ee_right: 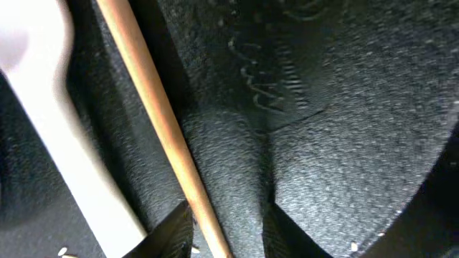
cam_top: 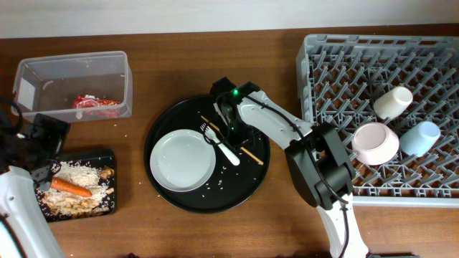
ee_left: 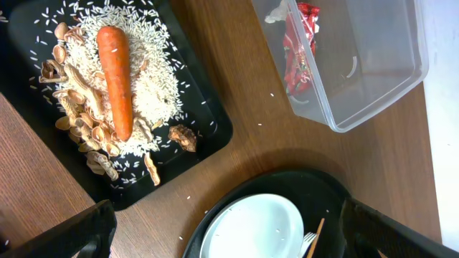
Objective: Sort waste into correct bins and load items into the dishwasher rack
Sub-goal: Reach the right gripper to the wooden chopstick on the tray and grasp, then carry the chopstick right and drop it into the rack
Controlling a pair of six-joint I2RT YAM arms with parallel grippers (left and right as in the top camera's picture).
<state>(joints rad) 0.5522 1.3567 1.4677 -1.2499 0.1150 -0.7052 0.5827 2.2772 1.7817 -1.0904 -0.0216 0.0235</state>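
My right gripper is down on the round black tray, open, with a wooden chopstick lying between its fingers against the left one. The white fork lies just beside it, and the grey plate sits on the same tray. My left gripper is open and empty above the table by the black rectangular tray, which holds rice, the carrot and a brown chunk. The clear tub holds the red wrapper and a white tissue.
The grey dishwasher rack at the right holds the white cup, the pinkish bowl and the light blue cup. Loose rice grains lie on the round tray and on the wood around it.
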